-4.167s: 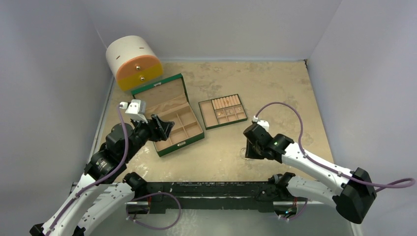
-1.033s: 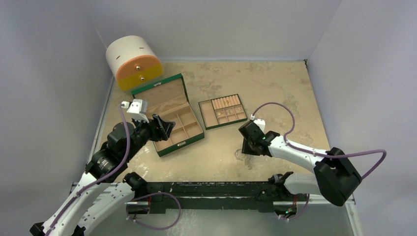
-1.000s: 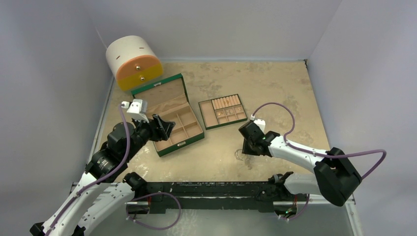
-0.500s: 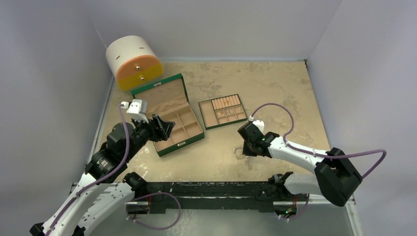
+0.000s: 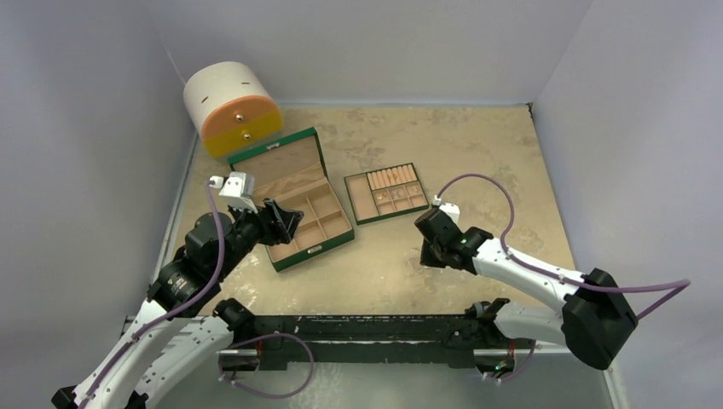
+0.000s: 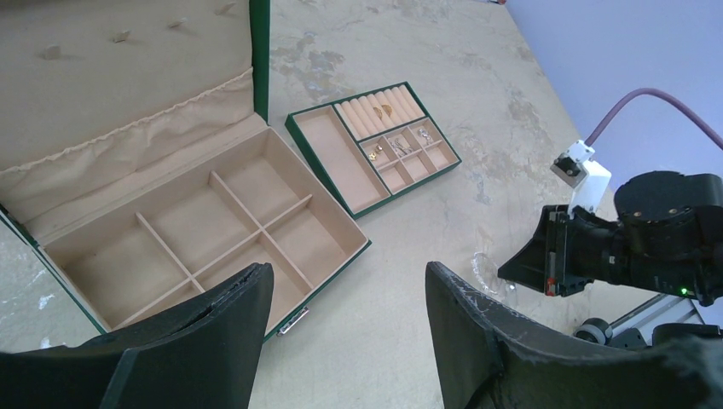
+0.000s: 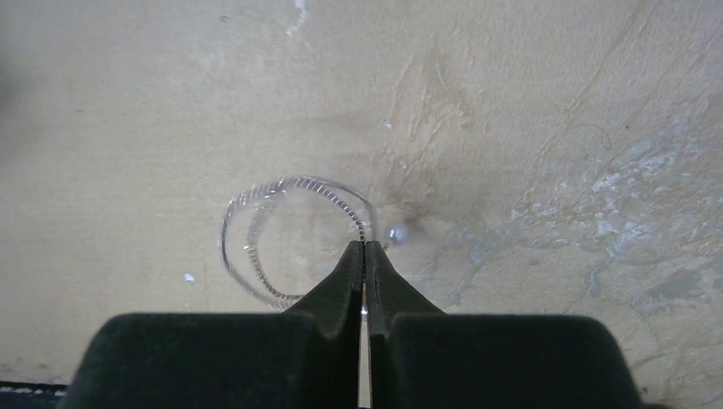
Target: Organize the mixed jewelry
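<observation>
The thin silvery wire hoop hangs against the tan table, its wire pinched between the tips of my right gripper, which is shut on it. It also shows in the left wrist view just in front of the right gripper. Small gold rings and metal earrings lie in the little cells of the flat green tray. My left gripper is open and empty, hovering over the left part of the open green box.
The round white-and-orange drawer case stands at the back left. The box's tan-lined lid stands open behind its several empty compartments. Grey walls close in the table on three sides.
My right gripper came left onto the hoop, and its wrist has now shifted slightly back and right while the elbow swung right. The left arm has not moved.
</observation>
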`<action>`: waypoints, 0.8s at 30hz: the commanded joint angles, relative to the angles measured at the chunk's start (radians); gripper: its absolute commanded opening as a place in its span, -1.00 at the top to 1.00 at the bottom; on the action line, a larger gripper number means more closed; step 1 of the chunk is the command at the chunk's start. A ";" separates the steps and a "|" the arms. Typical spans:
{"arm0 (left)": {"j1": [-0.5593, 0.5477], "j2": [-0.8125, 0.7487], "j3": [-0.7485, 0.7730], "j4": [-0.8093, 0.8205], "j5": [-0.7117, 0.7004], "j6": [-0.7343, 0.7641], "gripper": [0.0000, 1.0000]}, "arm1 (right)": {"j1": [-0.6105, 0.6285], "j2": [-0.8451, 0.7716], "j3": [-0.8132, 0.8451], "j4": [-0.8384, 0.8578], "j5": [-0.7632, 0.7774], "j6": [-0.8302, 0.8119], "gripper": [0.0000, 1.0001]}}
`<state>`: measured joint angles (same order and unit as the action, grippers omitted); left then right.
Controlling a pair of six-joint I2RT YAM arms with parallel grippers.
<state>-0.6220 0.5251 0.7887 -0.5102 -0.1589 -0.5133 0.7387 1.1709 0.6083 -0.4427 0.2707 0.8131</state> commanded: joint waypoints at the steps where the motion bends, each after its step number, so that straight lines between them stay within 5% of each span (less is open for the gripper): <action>1: 0.006 -0.006 0.001 0.046 0.015 -0.011 -0.31 | 0.007 -0.038 0.081 -0.031 0.017 -0.028 1.00; 10: 0.005 -0.007 0.002 0.045 0.009 -0.011 -0.31 | 0.012 0.017 0.249 0.009 0.024 -0.114 1.00; 24: 0.005 -0.056 0.016 -0.001 -0.141 -0.025 -0.31 | 0.103 0.394 0.656 0.131 -0.056 -0.260 1.00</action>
<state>-0.6220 0.4927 0.7887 -0.5205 -0.2306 -0.5167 0.7929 1.4765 1.1378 -0.3740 0.2462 0.6163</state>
